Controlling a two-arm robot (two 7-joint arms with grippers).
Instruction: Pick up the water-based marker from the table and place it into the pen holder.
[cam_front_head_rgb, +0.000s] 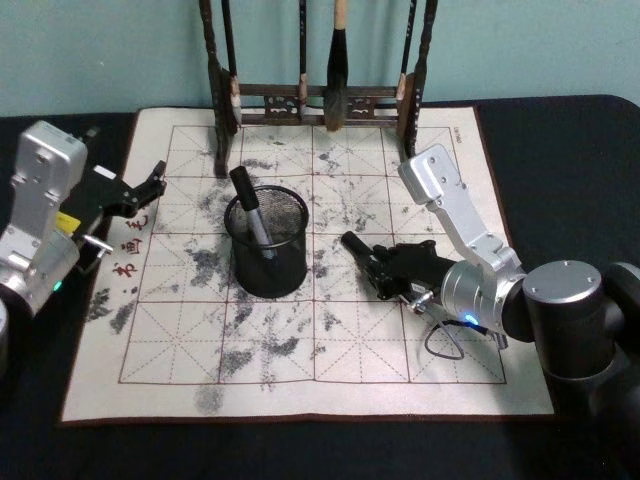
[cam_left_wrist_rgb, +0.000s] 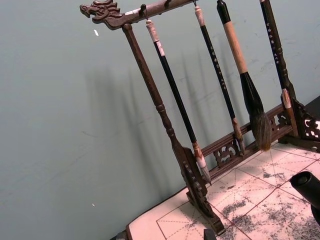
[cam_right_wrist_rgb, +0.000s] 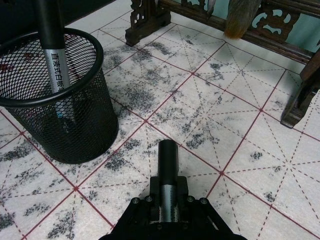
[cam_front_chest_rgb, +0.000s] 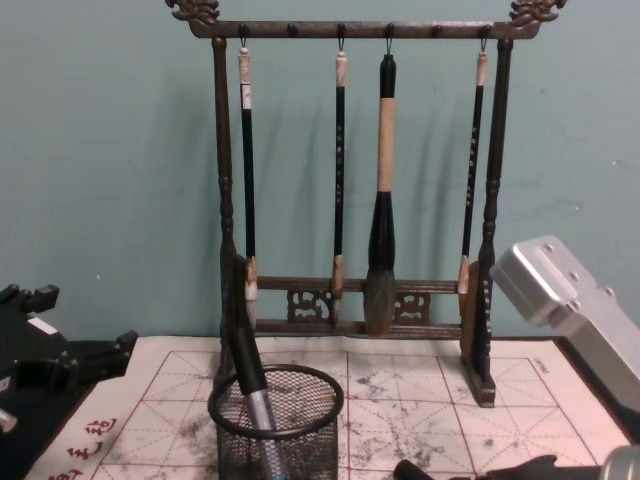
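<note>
Marker pinched in right tool, near pen holder | left tool spread, parked left

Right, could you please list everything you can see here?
holder: one, black mesh, mid-mat
marker in holder: one, black and silver, leaning
held marker: one, black and silver, right of holder
rack: one, dark wood, back of mat
brushes: four, hanging from rack
mat: one, white, red grid, ink-stained
table: one, black
left gripper: open, mat's left edge
right gripper: shut on held marker
</note>
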